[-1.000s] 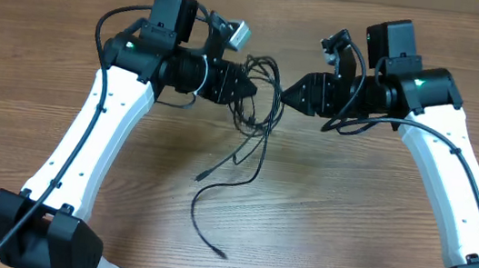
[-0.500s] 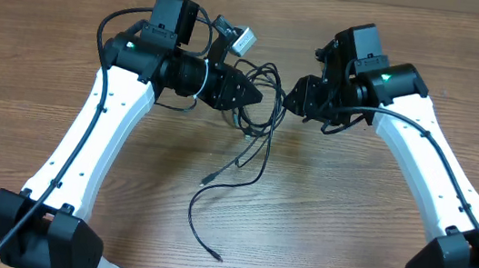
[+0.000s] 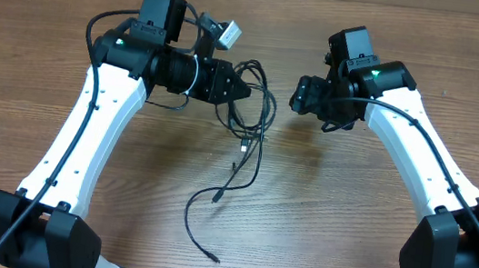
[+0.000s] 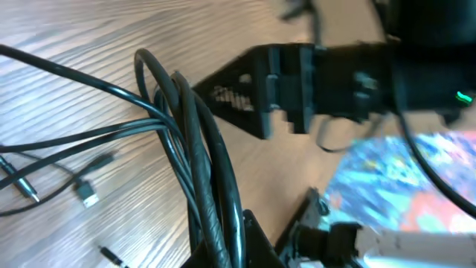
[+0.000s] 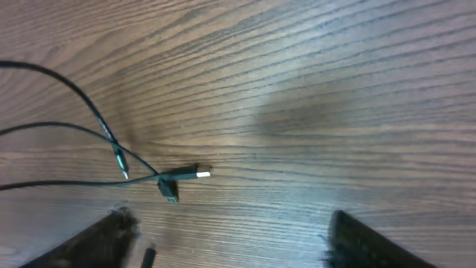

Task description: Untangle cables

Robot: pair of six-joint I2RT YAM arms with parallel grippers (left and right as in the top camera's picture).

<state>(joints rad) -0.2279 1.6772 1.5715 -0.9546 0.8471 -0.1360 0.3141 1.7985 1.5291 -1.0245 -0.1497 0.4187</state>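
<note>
The black two-finger left gripper was clamped on the knotted thin black metal-tipped cables, their ends trailing over the wooden table. The right gripper stood spread and empty. It needed to pinch one strand beside the knot and pull gently.

Left pincer clamped shut and right pincer spread wide, its tips pointing down at the table, apart.

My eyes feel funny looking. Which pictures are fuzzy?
Overhead view: sharp everywhere. Left wrist view: the cables are fairly clear, the arm behind them is fuzzy. Right wrist view: the table is clear, the fingers at the bottom are smeared.
</note>
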